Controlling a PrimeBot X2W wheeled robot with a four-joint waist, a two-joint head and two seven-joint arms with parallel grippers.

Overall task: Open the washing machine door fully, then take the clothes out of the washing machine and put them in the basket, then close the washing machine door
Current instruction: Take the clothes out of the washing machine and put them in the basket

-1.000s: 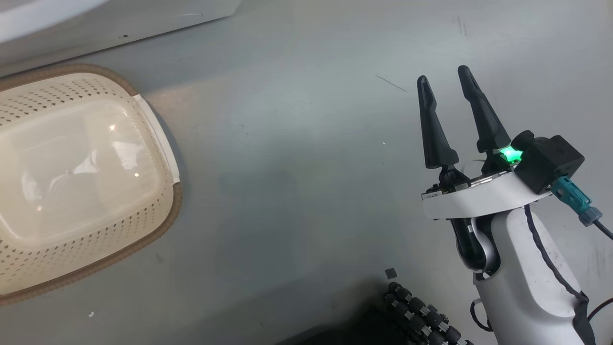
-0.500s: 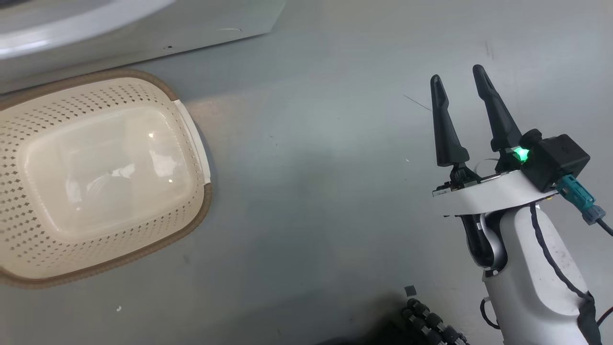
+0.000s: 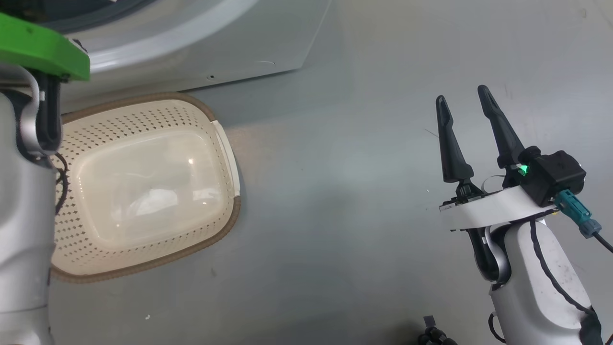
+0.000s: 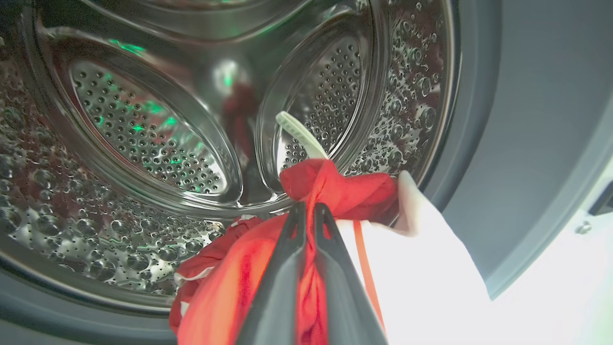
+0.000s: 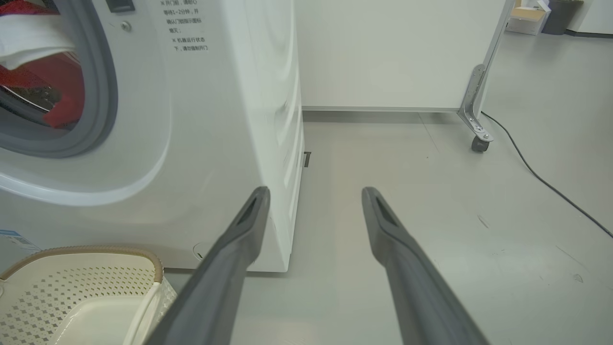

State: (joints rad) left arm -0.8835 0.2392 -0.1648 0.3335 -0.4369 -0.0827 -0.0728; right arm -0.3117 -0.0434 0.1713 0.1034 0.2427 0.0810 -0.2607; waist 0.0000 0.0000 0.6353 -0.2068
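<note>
Now the left claw [image 4: 306, 207] is pinched tight on the clothes [image 4: 345, 189], red fabric bunched at 6 o'clock in the steel drum [image 4: 143, 134] of the washing machine [image 5: 225, 96]. Head view: right claw [image 3: 461, 93] spread wide, holding nothing, over the floor [image 3: 335, 191] at 3 o'clock, the basket [image 3: 158, 115] at 9 o'clock, just beside the machine's front

We've got the head cam staring down at the basket [image 3: 143, 117]; left wrist cam sits close at the drum [image 4: 143, 134] mouth; right wrist cam's low, sharing that basket (and the washing machine [image 5: 215, 96] front).
</note>
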